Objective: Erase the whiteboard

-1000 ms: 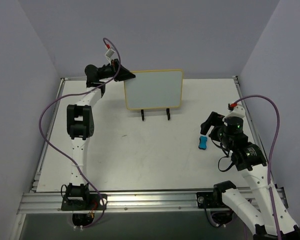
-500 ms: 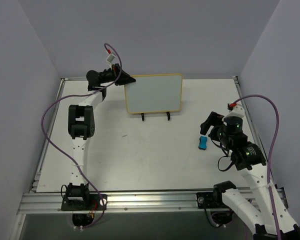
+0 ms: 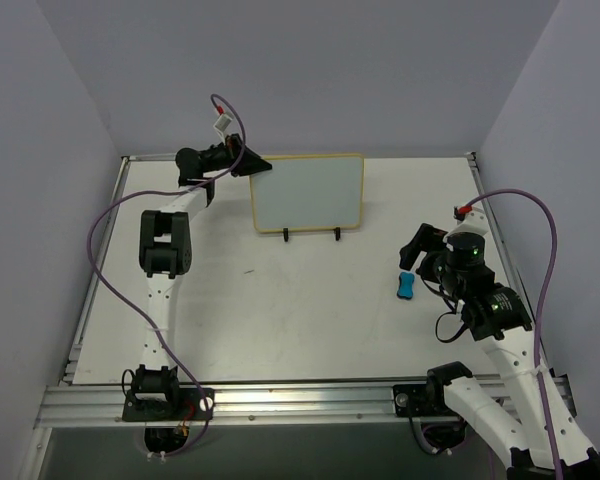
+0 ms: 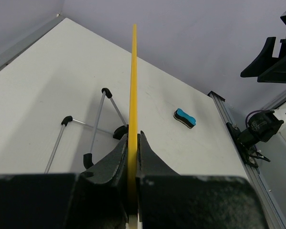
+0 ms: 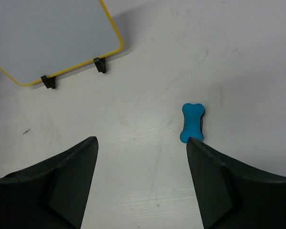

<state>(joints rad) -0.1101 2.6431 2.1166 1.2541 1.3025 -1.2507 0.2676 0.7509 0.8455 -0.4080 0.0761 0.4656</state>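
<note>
Now left claw (image 4: 133,139) clamps whiteboard (image 3: 308,192) edge

Probably a robotics lab cell: plain lilac walls (image 3: 280,70) box in a white tabletop (image 3: 280,310) with an aluminium rail (image 3: 300,400).

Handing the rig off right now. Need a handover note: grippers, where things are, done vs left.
Left gripper: shut on the left edge of the whiteboard, which stands on its easel at the far middle of the table.
Right gripper: open, holding nothing, above the table; the blue eraser lies loose near it.
Done: the board face shows no writing in the top or right wrist views.
Left: probably just confirm it is clean and release the board.
</note>
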